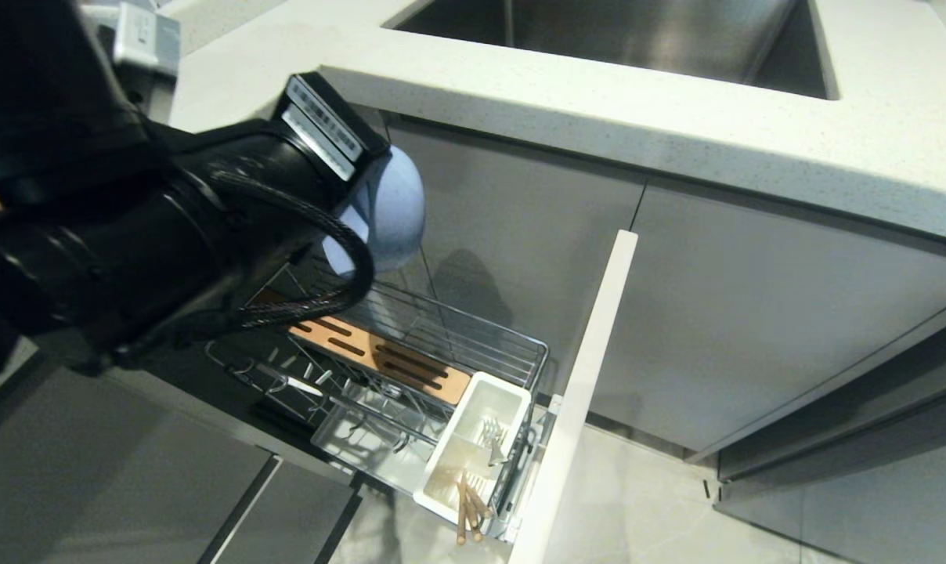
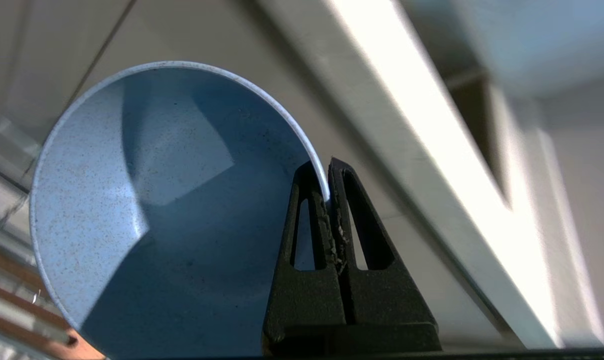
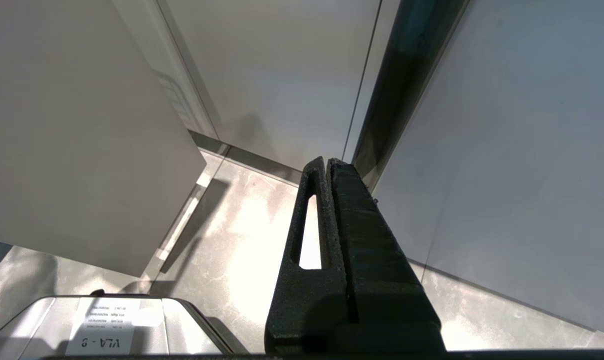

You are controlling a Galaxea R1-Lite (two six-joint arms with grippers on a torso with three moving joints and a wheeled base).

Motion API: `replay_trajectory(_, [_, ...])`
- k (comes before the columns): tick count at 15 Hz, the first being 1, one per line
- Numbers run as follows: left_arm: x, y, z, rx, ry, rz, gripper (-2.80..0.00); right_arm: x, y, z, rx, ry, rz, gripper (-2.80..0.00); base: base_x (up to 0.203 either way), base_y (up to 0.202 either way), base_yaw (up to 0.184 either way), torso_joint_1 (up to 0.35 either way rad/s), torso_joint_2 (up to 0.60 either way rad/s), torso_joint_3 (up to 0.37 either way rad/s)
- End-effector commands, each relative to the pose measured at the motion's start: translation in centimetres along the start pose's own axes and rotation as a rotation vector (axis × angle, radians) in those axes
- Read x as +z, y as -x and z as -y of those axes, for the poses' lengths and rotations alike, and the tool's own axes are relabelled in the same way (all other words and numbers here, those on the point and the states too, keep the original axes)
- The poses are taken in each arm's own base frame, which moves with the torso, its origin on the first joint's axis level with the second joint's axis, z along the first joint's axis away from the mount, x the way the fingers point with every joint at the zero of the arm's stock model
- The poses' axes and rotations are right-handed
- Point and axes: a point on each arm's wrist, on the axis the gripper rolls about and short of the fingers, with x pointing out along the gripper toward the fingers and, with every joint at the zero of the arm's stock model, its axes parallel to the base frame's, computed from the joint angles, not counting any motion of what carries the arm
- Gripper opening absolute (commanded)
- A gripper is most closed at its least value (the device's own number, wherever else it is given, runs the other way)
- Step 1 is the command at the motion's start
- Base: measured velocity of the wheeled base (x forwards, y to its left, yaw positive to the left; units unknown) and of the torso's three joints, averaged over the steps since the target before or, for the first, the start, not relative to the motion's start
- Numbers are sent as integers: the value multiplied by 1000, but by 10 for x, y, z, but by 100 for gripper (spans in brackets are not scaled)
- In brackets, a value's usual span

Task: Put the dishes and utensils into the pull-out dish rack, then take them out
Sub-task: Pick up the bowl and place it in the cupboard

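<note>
1. Overhead, the left tool (image 2: pixel 330 200) is pinching the rim of one pale blue bowl (image 1: pixel 391 210), its fingers (image 2: pixel 309 235) pressed together on the thin edge, and the bowl is hanging tipped on its side in the air, touching nothing else.
2. Directly beneath, toward 6 o'clock of the bowl in the head view, the pull-out dish rack (image 1: pixel 449 333) is standing open, its long axis running from 10 o'clock to 4 o'clock out of the cabinet below the table (image 1: pixel 598 110).
3. Judging by this, the coming move is turning on that drop: whether the bowl is going down into the wire bay or coming away from it cannot be told.
4. The left arm is by far the nearer; the right tool (image 3: pixel 328 167) is parked well apart, fingers pressed together on nothing, pointing at the floor (image 3: pixel 242 240).
5. Counted in the rack: one slotted wood strip (image 1: pixel 379 356), one white cutlery cup (image 1: pixel 473 446), a few chopsticks (image 1: pixel 467 509) leaning out of the cup at 5 o'clock, one white front panel (image 1: pixel 583 392).
6. No pink plate is showing; a metal utensil (image 1: pixel 492 446) is sitting in the cup, too small to name.
</note>
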Motion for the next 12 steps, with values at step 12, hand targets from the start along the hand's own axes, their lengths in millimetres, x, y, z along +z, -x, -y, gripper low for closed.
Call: replay_trajectory(12, [-113,-37,-42,69,233,109,-280,0,0,0,0,0,0,-280,0,0,0,0,0,0])
